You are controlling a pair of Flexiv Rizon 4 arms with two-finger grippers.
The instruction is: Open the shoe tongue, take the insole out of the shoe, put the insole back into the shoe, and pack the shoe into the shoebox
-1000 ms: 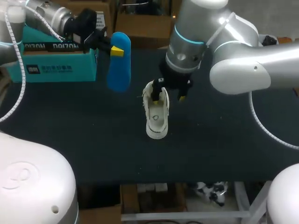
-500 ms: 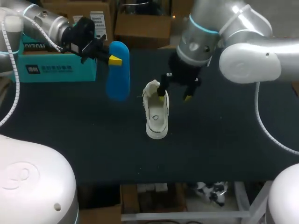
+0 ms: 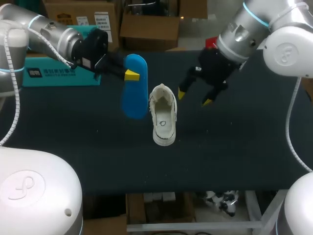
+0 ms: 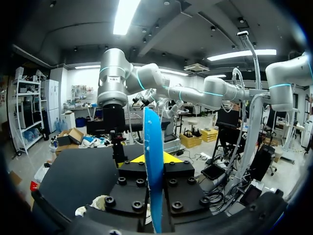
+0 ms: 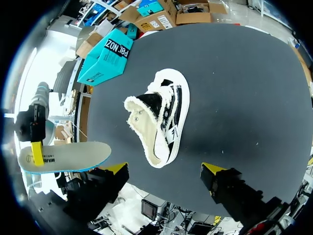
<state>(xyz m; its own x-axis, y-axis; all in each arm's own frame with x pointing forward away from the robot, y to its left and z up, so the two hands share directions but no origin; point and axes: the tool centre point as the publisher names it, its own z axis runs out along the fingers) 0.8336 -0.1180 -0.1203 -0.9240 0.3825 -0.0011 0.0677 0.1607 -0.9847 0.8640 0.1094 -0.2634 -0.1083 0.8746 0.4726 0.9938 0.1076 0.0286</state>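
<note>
A white shoe (image 3: 163, 115) lies on the black table, its tongue pulled open; in the right wrist view the shoe (image 5: 159, 117) lies ahead of the fingers. My left gripper (image 3: 128, 74) is shut on a blue insole (image 3: 135, 87) that hangs in the air just left of the shoe. The left wrist view shows the insole (image 4: 153, 171) edge-on between its fingers. My right gripper (image 3: 193, 98) hovers open and holds nothing, to the right of the shoe's tongue and apart from it. From its wrist view the insole (image 5: 63, 156) and my left gripper (image 5: 34, 147) appear off to one side.
A teal shoebox (image 3: 49, 73) stands at the back left of the table, behind my left arm; it shows beyond the shoe as the shoebox (image 5: 105, 56) in the right wrist view. Bare black table (image 3: 234, 147) spreads to the front and right.
My right gripper has lifted off the shoe's opening and drawn back to the right, still open. My left arm has carried the insole rightward, close to the shoe.
</note>
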